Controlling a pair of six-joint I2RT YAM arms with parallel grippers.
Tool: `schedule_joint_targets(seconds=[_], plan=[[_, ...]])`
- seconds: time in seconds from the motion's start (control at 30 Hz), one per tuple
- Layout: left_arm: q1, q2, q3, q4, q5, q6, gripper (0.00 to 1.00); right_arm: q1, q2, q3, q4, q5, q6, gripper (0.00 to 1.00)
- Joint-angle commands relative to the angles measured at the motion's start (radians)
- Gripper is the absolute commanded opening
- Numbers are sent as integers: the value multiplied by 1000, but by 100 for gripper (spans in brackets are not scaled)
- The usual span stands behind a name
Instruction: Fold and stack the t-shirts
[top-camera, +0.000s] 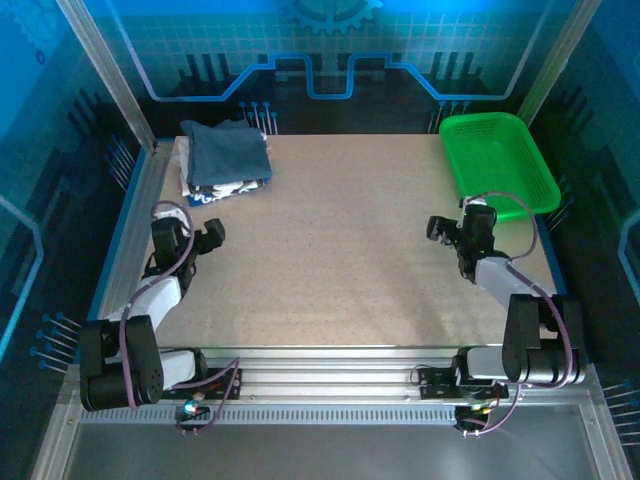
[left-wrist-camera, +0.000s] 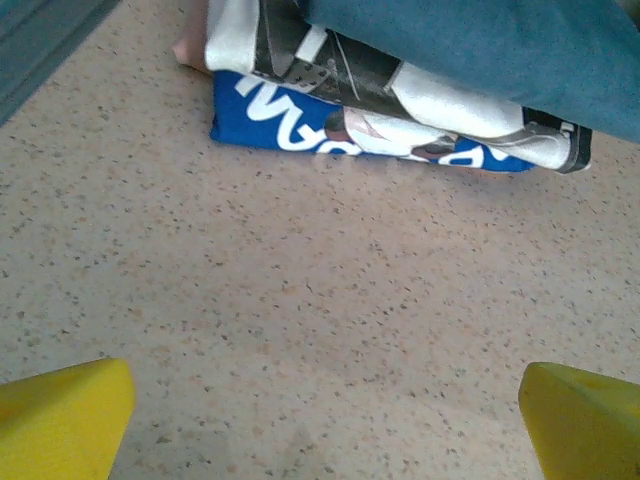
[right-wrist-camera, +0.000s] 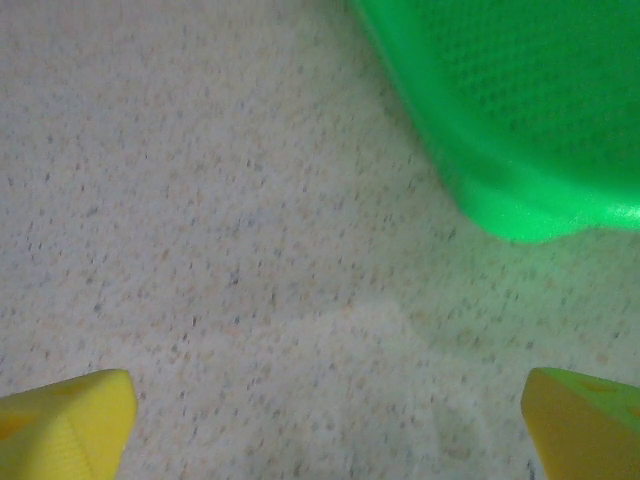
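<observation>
Top external view: the stacked t-shirts (top-camera: 228, 158) lie at 12 o'clock from the left gripper (top-camera: 210, 233); the right gripper (top-camera: 440, 228) is well apart. Both stand wide, holding nothing.

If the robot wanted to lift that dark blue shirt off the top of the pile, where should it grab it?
Probably the near edge of the dark blue shirt, coming in low from the front with the open left end effector. That edge drapes over the white printed shirt underneath and faces the arm, so it could likely be pinched alone.
</observation>
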Motion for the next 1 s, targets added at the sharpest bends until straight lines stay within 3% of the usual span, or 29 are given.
schedule_joint_targets(seconds=[0.0, 0.2, 0.3, 0.37, 0.43, 0.5, 0.63, 0.73, 0.97], plan=[[-25, 28, -32, 255, -20, 29, 99, 3, -28, -52, 302, 26, -67, 100], [-99, 141, -90, 426, -38, 79, 99, 16, -100, -113, 310, 8, -166, 100], [-117, 223, -128, 595, -42, 114, 99, 8, -133, -144, 317, -31, -171, 100], [-142, 242, -127, 608, -33, 144, 99, 20, -144, -151, 310, -51, -191, 100], [-145, 336, -152, 764, -50, 146, 99, 27, -173, -185, 333, -44, -199, 100], [-146, 303, -138, 662, -44, 140, 99, 28, -205, -231, 344, -33, -210, 100], [-146, 313, -129, 671, -42, 144, 99, 11, -177, -328, 486, -18, -197, 100], [-146, 316, -131, 676, -45, 144, 99, -11, -104, -244, 410, -26, -180, 97], [-153, 315, -126, 670, -57, 148, 99, 30, -179, -338, 512, -53, -186, 99]])
